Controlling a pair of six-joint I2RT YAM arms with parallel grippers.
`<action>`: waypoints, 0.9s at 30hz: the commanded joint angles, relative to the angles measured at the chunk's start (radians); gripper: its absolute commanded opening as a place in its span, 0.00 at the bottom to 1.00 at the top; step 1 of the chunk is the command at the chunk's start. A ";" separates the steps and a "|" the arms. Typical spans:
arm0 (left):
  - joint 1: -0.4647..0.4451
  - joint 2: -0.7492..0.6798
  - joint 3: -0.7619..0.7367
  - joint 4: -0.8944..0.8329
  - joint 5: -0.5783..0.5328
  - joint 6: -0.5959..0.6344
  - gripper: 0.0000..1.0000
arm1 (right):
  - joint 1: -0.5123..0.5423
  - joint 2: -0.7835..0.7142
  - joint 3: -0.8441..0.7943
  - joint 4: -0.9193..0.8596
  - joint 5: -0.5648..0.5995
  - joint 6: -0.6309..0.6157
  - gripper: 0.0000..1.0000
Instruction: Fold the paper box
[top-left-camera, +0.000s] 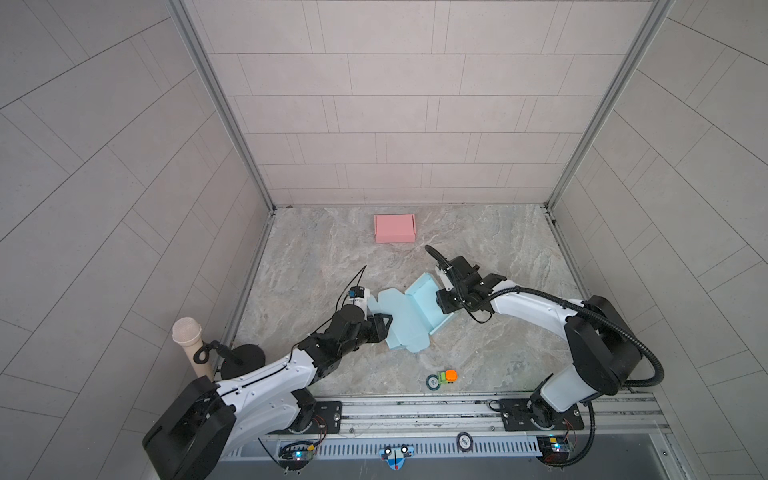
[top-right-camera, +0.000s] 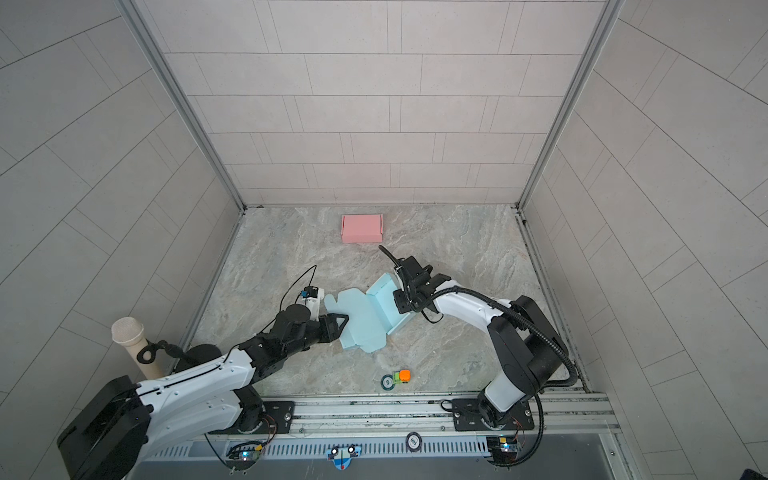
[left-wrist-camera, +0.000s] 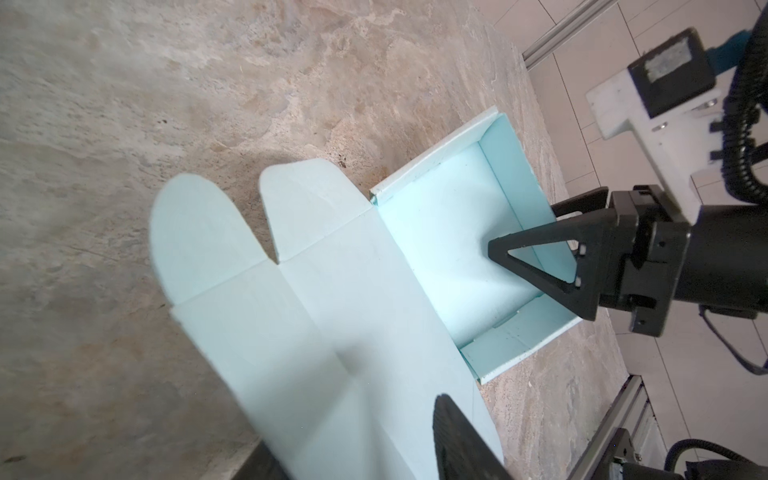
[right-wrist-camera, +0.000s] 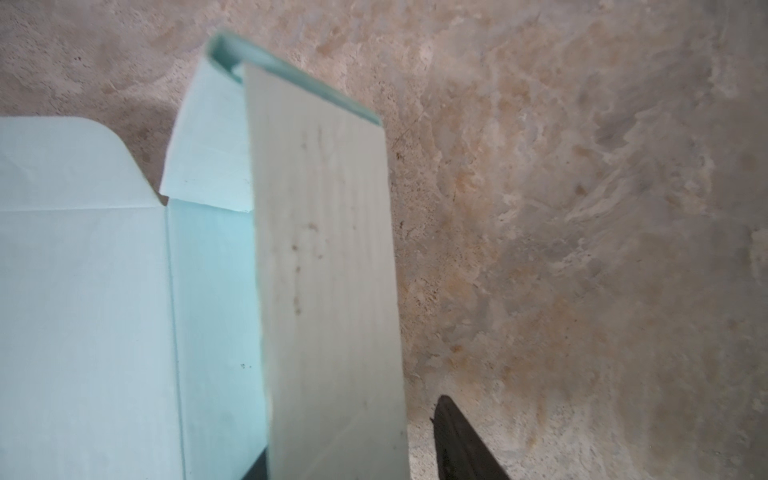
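The light blue paper box (top-left-camera: 409, 320) (top-right-camera: 365, 320) lies open near the middle of the marble table, its tray part folded up and its lid panel (left-wrist-camera: 353, 311) with rounded flaps spread flat. At the lid's near-left edge, my left gripper (top-left-camera: 384, 326) (top-right-camera: 338, 326) (left-wrist-camera: 357, 432) stands open, one finger over the panel and one under it. My right gripper (top-left-camera: 442, 301) (top-right-camera: 399, 301) (left-wrist-camera: 521, 226) (right-wrist-camera: 353, 432) is open astride the tray's outer wall (right-wrist-camera: 328, 270), one finger inside the tray, the other outside with a small gap showing.
A closed pink box (top-left-camera: 395, 228) (top-right-camera: 361, 228) sits at the back of the table. A small orange and green toy (top-left-camera: 446, 376) and a tape roll (top-left-camera: 433, 382) lie near the front rail (top-left-camera: 415, 409). A microphone (top-left-camera: 189, 340) stands at the left.
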 joint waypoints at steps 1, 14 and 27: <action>-0.004 0.010 -0.008 0.081 0.000 -0.025 0.45 | -0.004 -0.035 -0.018 0.012 -0.003 0.000 0.49; -0.004 0.080 -0.014 0.157 -0.020 -0.073 0.28 | -0.002 -0.088 -0.018 -0.020 0.021 -0.001 0.52; -0.004 0.069 0.022 0.119 -0.028 -0.063 0.13 | 0.035 -0.300 -0.082 -0.091 0.047 0.010 0.55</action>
